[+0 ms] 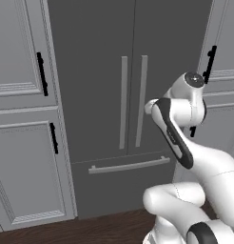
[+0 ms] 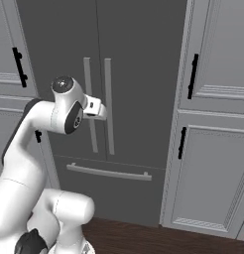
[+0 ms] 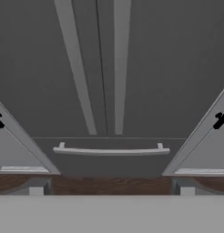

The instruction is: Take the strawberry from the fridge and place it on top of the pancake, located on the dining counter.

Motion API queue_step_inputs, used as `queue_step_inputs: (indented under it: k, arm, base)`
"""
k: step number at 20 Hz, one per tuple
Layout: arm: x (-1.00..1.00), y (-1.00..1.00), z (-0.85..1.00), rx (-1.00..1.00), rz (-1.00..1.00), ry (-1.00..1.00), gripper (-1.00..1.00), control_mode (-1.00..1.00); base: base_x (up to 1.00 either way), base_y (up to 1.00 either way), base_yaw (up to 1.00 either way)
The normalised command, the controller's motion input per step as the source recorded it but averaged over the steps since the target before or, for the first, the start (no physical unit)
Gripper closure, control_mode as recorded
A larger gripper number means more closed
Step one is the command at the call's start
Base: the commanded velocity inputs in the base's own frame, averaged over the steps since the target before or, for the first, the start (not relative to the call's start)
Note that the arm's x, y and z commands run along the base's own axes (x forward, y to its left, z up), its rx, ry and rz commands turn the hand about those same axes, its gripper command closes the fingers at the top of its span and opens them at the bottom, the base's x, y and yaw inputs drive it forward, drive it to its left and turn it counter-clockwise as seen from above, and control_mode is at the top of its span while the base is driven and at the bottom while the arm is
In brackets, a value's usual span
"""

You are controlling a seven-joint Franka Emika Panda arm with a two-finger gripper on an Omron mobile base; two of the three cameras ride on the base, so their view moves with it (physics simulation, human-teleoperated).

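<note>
A home kitchen: a tall dark grey French-door fridge (image 1: 114, 95) at twelve o'clock, closed, flanked at nine and three by panelled grey cabinets (image 1: 24, 143), above a dark wood floor (image 2: 158, 240).

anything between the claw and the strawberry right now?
Yes. Both fridge doors are shut, handles side by side at the centre seam, and the bottom drawer is closed too. The strawberry isn't visible, presumably inside. The open claw faces the doors, apart from them.
</note>
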Motion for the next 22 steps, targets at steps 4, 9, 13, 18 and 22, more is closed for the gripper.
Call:
queue_step_inputs:
  k: [4,9,13,18,22]
  arm:
    - [0.51,-0.02,-0.24,0.00,0.00,-0.03,-1.00,-1.00]
    - [0.57,-0.04,-0.29,0.00,0.00,-0.03,-1.00,-1.00]
    - [0.47,-0.13,0.00,0.00,0.00,0.00,-1.00,-1.00]
    - [0.50,-0.01,0.00,0.00,0.00,0.00,-1.00,-1.00]
    - [0.46,0.00,-0.04,0.00,0.00,0.00,-1.00,-1.00]
  base:
    - [0.00,0.00,0.00]
    - [0.00,0.00,0.00]
    - [0.00,0.00,0.00]
    - [0.00,0.00,0.00]
    - [0.00,0.00,0.00]
